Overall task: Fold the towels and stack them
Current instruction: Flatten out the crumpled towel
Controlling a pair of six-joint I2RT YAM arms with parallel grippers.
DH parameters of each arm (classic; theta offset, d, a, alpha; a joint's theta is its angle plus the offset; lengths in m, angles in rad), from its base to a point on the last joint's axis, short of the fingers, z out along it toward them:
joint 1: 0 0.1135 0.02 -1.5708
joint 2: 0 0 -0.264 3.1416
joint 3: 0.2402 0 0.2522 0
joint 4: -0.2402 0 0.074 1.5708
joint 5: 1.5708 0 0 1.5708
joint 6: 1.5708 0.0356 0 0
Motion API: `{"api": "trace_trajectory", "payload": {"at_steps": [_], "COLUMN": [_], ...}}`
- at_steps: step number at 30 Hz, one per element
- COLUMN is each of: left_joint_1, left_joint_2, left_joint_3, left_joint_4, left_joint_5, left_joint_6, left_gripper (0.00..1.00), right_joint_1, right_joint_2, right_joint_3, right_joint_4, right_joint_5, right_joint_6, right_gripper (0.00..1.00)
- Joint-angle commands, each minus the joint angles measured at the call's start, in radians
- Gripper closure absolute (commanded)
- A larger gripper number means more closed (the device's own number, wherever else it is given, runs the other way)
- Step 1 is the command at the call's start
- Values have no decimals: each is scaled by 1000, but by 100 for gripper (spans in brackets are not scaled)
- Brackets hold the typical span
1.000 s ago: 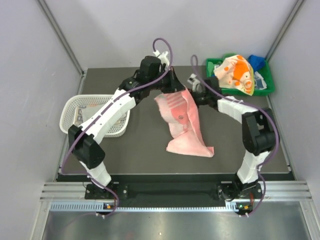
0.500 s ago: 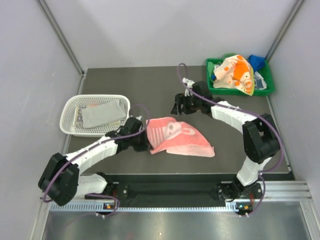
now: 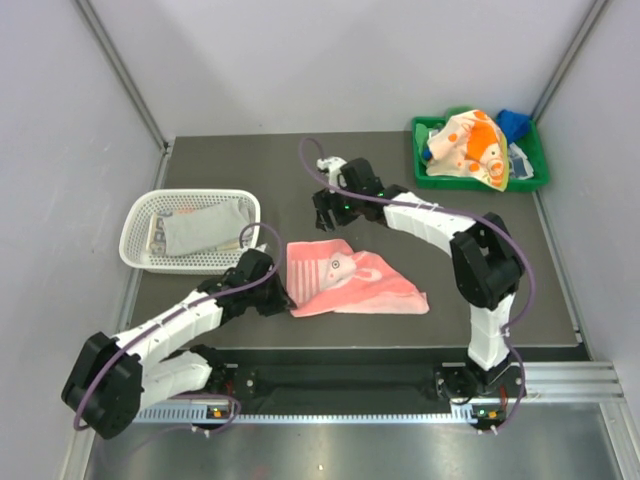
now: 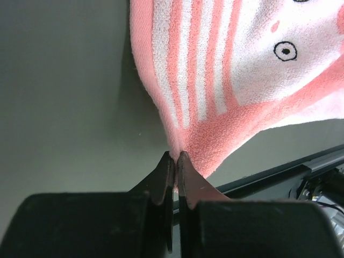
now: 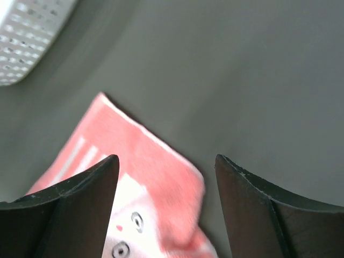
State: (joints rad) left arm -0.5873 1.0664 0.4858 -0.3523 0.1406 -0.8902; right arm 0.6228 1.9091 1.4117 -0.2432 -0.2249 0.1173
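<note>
Dark table (image 3: pixel 220 170), pale grey walls (image 3: pixel 300 60), pink towel (image 3: pixel 350 282) on it

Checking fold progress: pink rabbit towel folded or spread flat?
Pink towel: loosely doubled over, not flat; its rabbit-face layer lies on a plain pink layer poking out right. Left gripper is shut on its corner.

white perforated plastic basket (image 3: pixel 135 215): left side of the dark counter (image 3: pixel 250 170), sitting flat | green plastic tray (image 3: pixel 420 130): way over in the far right corner | pale walls (image 3: pixel 300 60) all round
</note>
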Motion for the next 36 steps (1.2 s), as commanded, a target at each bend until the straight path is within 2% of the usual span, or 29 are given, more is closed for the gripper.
{"api": "trace_trajectory", "payload": {"at_steps": [1, 6, 19, 23, 26, 28, 31, 34, 36], "left_joint_1": [12, 23, 27, 27, 27, 27, 27, 29, 29], "left_joint_2": [-28, -33, -25, -34, -36, -36, -40, -46, -43], "left_joint_3": [-4, 10, 17, 10, 10, 8, 17, 33, 45], "left_joint_4": [-5, -13, 12, 15, 19, 22, 13, 1, -11], "left_joint_5": [-33, -41, -30, -32, -27, -26, -30, -41, -45], "left_joint_6": [-30, -27, -30, -35, -36, -36, -29, -20, -9], "left_gripper": [100, 100, 100, 100, 100, 100, 100, 100, 100], "right_joint_1": [115, 161, 264, 265, 264, 265, 267, 265, 265], "right_joint_2": [82, 179, 275, 254, 274, 291, 291, 268, 243], "right_joint_3": [133, 223, 199, 141, 165, 167, 149, 112, 99], "right_joint_4": [-47, -64, 56, 131, 125, 120, 122, 133, 119], "right_joint_5": [36, 81, 346, 339, 305, 302, 305, 314, 332], "right_joint_6": [-110, -148, -36, -13, -4, -2, 4, 2, -2], "right_gripper": [28, 33, 37, 37, 38, 42, 54, 67, 80]}}
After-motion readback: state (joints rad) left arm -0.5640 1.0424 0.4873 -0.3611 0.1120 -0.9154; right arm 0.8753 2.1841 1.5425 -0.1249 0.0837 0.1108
